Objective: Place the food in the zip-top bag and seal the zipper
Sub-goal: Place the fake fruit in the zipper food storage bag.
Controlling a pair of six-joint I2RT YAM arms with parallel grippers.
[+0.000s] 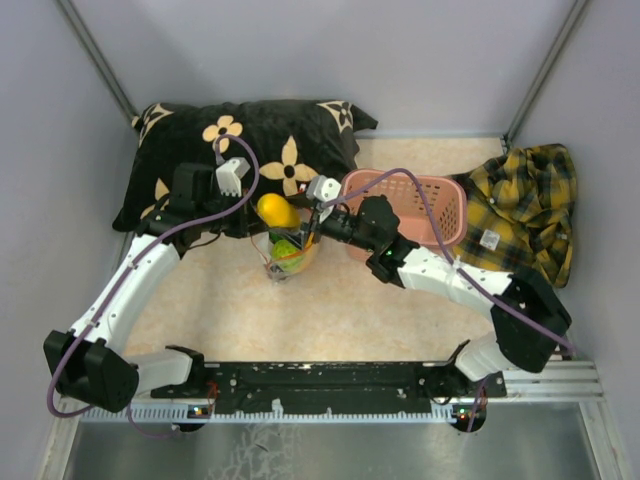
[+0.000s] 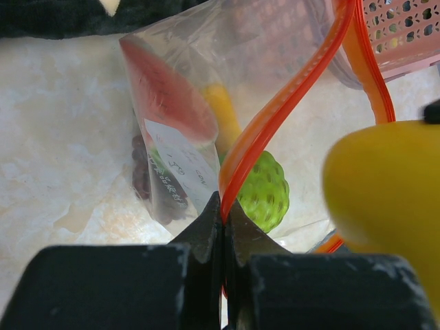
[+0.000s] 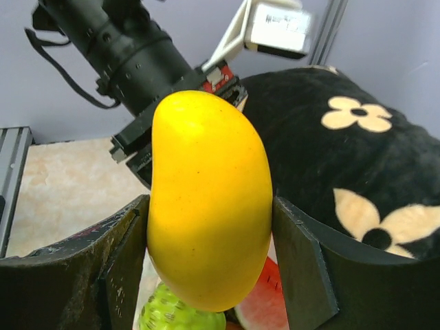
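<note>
The right gripper (image 3: 210, 206) is squeezing a smooth yellow mango-shaped fruit (image 1: 277, 211) across its narrow width, long axis upright in the wrist view, just left of the pink lattice basket (image 1: 452, 212). The left gripper (image 2: 224, 206) is pinching the red-orange zipper (image 2: 289, 96) of the crinkly clear zip-top bag (image 2: 275, 48), gaping upward beside that basket.

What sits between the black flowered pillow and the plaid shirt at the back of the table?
The pink plastic basket sits there, as the top view shows.
</note>
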